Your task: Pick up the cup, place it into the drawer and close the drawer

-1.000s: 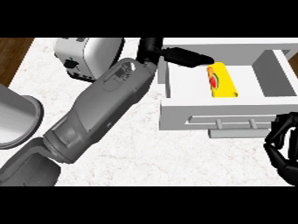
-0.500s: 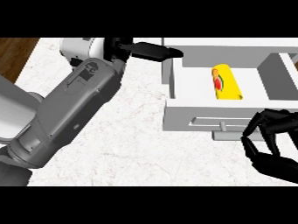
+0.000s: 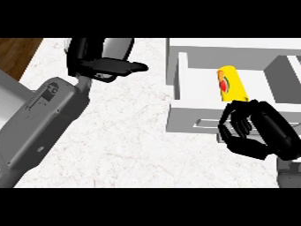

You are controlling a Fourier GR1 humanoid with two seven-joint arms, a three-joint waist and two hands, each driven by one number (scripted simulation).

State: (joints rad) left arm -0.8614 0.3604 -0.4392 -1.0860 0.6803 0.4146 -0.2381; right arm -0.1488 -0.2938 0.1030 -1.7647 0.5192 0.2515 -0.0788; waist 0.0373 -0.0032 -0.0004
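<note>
1. The yellow cup [image 3: 231, 84] lies on its side inside the open white drawer [image 3: 182, 75], near the drawer's middle.
2. The right hand [image 3: 263, 130] is at the drawer's front panel, its fingers curled and holding nothing.
3. The left hand [image 3: 107, 68] hovers over the marbled desk [image 3: 133, 128], left of the drawer, fingers straight and holding nothing.

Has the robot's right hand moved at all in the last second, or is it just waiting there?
Yes. The right hand has moved up and leftward, from the counter's lower right corner toward the front of the open drawer, which it now overlaps.
</note>
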